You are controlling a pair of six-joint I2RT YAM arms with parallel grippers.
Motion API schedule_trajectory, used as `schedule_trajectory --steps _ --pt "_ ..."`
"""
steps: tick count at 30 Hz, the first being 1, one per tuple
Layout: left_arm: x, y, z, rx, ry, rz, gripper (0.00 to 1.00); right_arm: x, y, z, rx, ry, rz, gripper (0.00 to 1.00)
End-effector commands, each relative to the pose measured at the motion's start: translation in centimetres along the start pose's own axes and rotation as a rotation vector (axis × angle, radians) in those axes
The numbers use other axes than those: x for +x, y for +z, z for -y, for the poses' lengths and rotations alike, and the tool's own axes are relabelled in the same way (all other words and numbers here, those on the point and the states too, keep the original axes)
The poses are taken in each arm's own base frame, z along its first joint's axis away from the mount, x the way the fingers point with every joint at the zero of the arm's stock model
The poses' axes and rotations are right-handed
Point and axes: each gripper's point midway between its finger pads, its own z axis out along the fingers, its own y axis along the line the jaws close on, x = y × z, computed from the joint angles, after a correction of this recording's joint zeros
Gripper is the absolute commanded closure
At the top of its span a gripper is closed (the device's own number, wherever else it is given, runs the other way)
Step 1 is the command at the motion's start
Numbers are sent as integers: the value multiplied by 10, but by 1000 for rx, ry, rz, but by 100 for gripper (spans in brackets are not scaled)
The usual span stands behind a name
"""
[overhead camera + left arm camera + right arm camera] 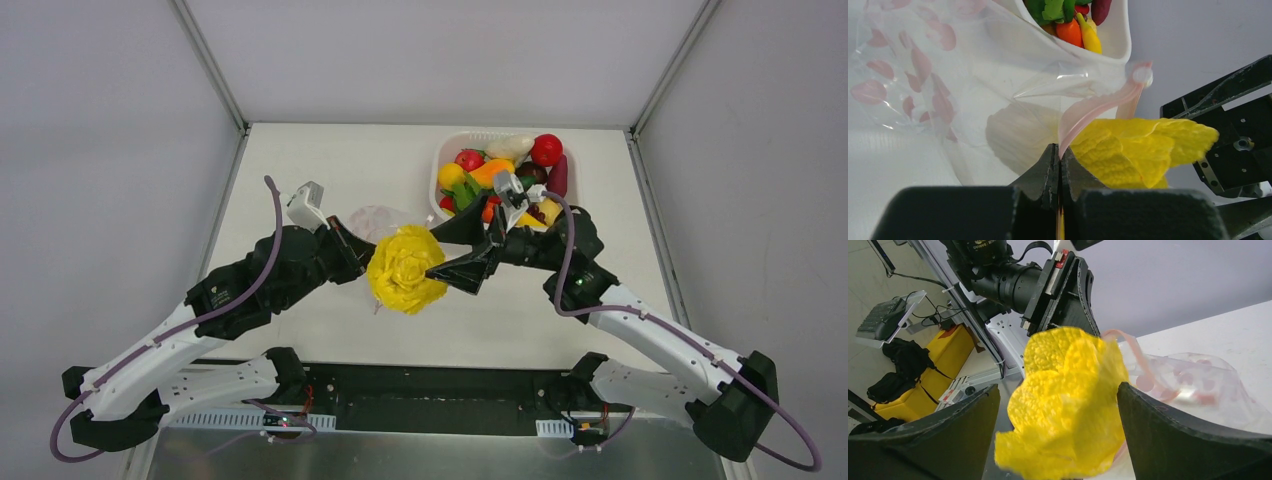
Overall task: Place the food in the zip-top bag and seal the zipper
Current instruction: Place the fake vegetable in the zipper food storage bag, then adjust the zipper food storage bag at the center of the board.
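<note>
The left fingers [1059,167] pinch the clear spotted zip-top bag's pink-red zipper [1098,106], while the right fingers [1058,440], spread apart, flank the crinkled yellow plastic leafy vegetable [1065,400] at its mouth.

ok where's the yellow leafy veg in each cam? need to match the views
Top external: yellow leafy vegetable at centre, between the two grippers.
Left wrist: lower right, just beyond the shut left gripper.
Right wrist: centre, between the open right gripper's fingers.
Shared landmark: the zip-top bag, left of the vegetable in left wrist, right of it in right wrist, and partly beneath it in top external.
</note>
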Motion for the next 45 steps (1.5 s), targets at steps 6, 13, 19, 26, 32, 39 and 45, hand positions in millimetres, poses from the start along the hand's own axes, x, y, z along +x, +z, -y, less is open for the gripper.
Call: schedule_trajectory --steps 6,13,19,26,32,39,45 --pt "-11 0 6 18 -30 38 100 -23 -11 33 307 33 0 16" --pt "-8 3 3 5 -25 28 100 11 -28 72 550 214 -68 23" --pt "-9 3 -7 -34 -27 49 100 62 -42 99 684 459 -53 44" --pt "-1 10 -10 -49 -22 19 100 87 -46 107 687 501 -42 45" --pt "5 16 -10 -52 -26 3 100 100 -40 108 684 515 -81 45" --pt "7 19 -7 -49 -20 -11 100 120 -28 113 686 535 -137 45" --pt "6 20 -11 -73 -16 -10 100 104 -15 96 610 504 -96 45"
